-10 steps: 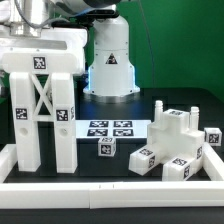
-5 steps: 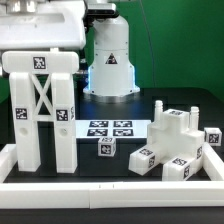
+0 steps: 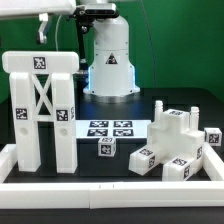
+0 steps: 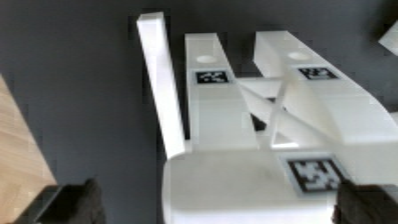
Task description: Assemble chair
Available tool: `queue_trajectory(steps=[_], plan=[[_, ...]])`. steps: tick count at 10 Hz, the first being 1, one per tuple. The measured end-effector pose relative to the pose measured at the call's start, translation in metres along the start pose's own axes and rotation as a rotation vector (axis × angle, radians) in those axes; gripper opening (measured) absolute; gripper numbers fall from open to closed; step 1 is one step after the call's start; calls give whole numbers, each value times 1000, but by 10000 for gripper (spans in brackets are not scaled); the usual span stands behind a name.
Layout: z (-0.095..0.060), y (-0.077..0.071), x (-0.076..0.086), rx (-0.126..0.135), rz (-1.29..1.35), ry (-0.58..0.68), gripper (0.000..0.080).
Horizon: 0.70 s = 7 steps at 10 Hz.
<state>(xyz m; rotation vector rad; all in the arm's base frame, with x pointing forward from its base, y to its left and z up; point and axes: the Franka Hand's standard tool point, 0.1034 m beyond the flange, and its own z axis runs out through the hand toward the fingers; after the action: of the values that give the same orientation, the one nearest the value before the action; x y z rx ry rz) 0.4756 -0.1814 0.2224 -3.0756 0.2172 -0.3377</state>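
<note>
The gripper [image 4: 228, 203] hangs wide open and empty above the upright cross-braced frame [image 3: 44, 110] near the bench's [image 3: 146, 106] front edge. The stepped pieces [image 3: 178, 140] sit close together.

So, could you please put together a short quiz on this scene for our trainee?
1. True or false: the X-braced frame lies flat.
2. Fill in: the hand above the frame is ___.
3. The small loose cube sits right beside: A the marker board; B the robot base; C the hand.
Key: 1 false; 2 open; 3 A.
</note>
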Motion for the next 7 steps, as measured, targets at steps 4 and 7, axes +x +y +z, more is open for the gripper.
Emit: queue_trajectory(steps=[4,7], plan=[[-4,-6,47,15,-27,-310,649],[16,-14,78,9,-51,-497,649]])
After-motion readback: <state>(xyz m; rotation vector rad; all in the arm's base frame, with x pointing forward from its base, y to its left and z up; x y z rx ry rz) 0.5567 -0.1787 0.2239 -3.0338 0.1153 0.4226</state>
